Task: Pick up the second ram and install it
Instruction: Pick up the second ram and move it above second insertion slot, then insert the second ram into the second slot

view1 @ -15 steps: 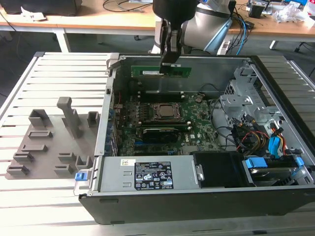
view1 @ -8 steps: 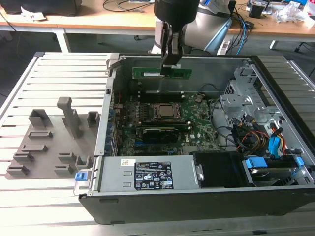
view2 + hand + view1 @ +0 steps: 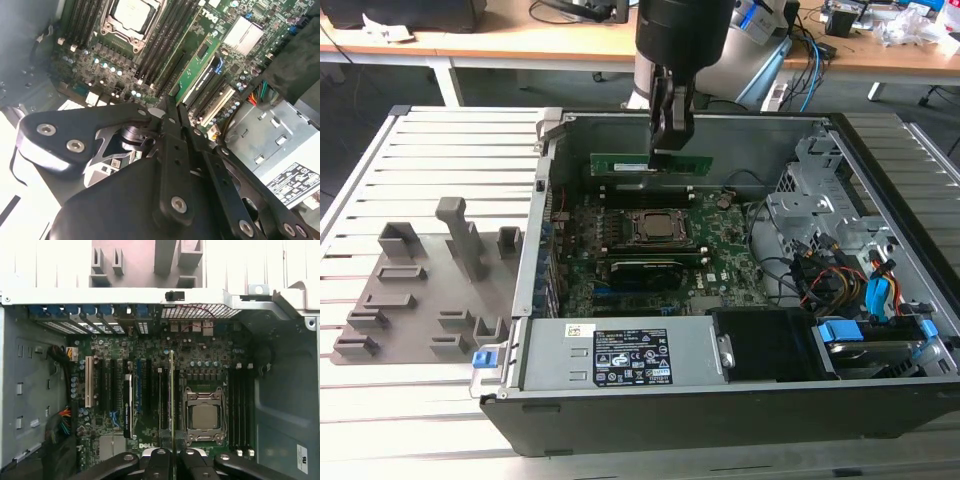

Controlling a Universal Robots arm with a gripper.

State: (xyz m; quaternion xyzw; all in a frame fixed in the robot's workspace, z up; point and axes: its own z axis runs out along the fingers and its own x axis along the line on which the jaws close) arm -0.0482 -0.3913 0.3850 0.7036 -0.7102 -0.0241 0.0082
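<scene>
While the black two-fingered gripper [image 3: 672, 148] pinched the top edge of the slim green circuit-board strip, the second ram [image 3: 620, 162], that strip hung just above the memory slots beside the silver processor socket [image 3: 660, 228]. Picked up, yes, but by my reading not seated! Inside the open black computer case [image 3: 720, 420] sat the green motherboard [image 3: 725, 245], a wide black card [image 3: 645, 270] and bundled coloured cables [image 3: 820, 275].

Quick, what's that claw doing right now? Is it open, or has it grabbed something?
Gripper: closed on the green memory stick, holding it upright inside the open computer case.
</scene>
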